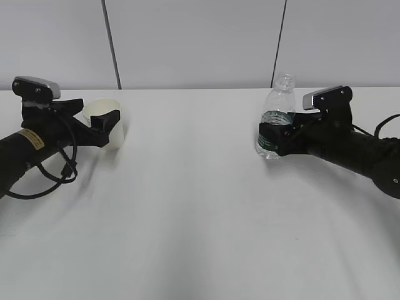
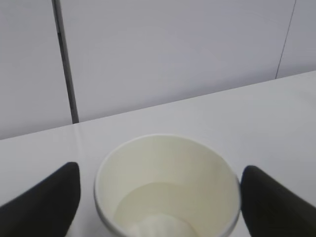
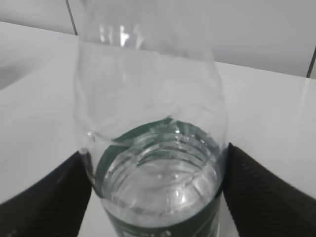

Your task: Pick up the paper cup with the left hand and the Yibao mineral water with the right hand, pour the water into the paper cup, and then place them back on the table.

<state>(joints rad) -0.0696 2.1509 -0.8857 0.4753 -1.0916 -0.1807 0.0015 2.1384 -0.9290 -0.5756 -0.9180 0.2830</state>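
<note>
At the left of the exterior frame we see the left end effector (image 1: 107, 125) set around the paper cup (image 1: 110, 122), which stands upright on the white worktop (image 1: 200, 219). In the left wrist view the cup (image 2: 168, 190) sits between the two black fingers (image 2: 42, 205), and a clear strip of worktop shows on each side of its rim. So we read this end effector as released, with the cup standing free between its fingers and some liquid visible inside.

At the right of the exterior frame the right end effector (image 1: 275, 140) reaches in around the lower body of the Yibao mineral water (image 1: 277, 115), which stands upright and uncapped on the worktop. In the right wrist view the bottle (image 3: 153, 163) fills the space between the fingers (image 3: 269, 192). Both fingers lie right against its green label band; we cannot tell whether they press on it or merely flank it. The two vessels stand well apart.
</note>
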